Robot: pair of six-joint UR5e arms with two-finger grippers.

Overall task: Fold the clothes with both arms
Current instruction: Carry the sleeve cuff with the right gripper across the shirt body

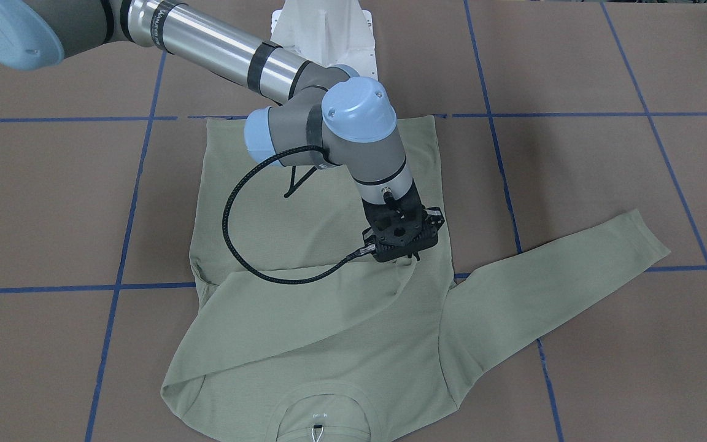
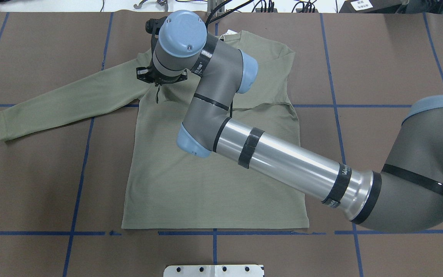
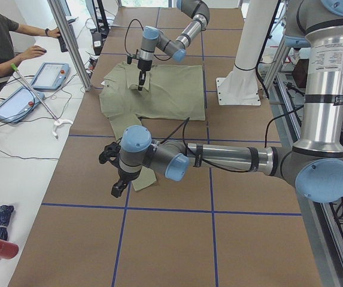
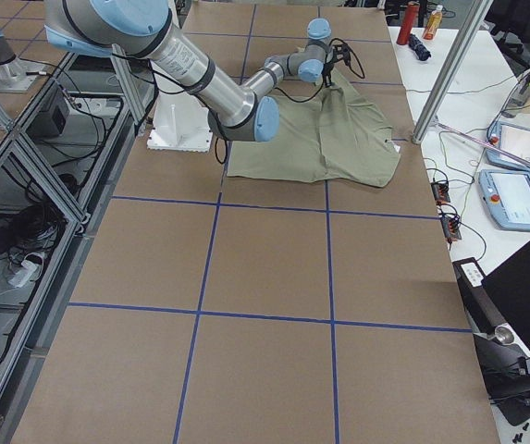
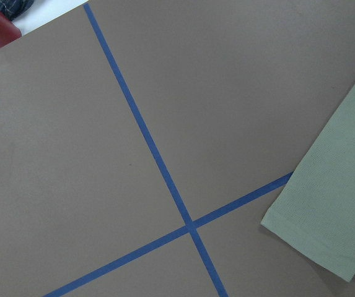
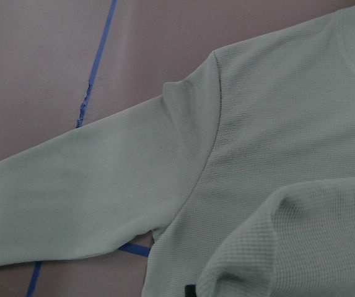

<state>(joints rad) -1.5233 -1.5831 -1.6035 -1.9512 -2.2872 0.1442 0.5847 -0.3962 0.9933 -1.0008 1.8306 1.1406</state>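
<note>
one pale sage-green shirt [image 2: 214, 184] lies flat in the middle of the overhead view on the brown table [image 2: 379, 57], hem toward the bottom edge and neck at the top, where a white tag [image 2: 227, 34] peeks out. one sleeve [image 2: 64, 100] stretches flat toward the left edge of that view. the other sleeve [image 1: 304, 313] is folded over the chest. in the front-facing view it runs from the lower left up to the centre, where the fabric rises in a small ridge into the right gripper [image 1: 405, 253]. that gripper points down and is clenched on the folded sleeve's end. the right arm [image 2: 283, 161] enters from the right of the overhead view and crosses the shirt's body. in the left side view the left gripper [image 3: 116, 189] hangs above the table just beside the stretched sleeve's cuff; i cannot tell whether it is clenched or released. blue tape lines [image 2: 79, 173] grid the table. a white base [image 1: 323, 37] stands at the top centre of the front-facing view.
</note>
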